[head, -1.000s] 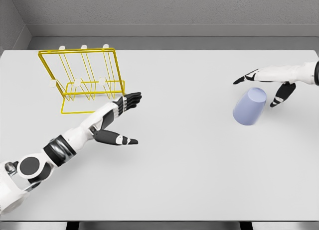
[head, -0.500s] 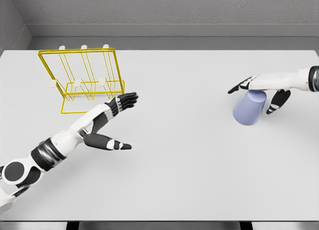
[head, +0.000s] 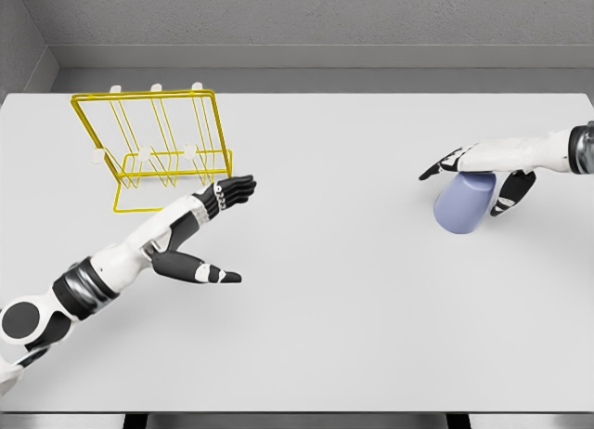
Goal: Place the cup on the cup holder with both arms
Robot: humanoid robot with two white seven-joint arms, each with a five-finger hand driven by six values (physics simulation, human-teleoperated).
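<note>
- Pale blue cup sits upside down on the right side of your white counter, well apart from the rack.
- Your right hand is draped over its top, fingers spread, thumb down the far right side; not really clamped on it.
- Yellow wire cup holder stands at the far left.
- Your left hand hovers just in front of it, fingers straight and holding nothing.
</note>
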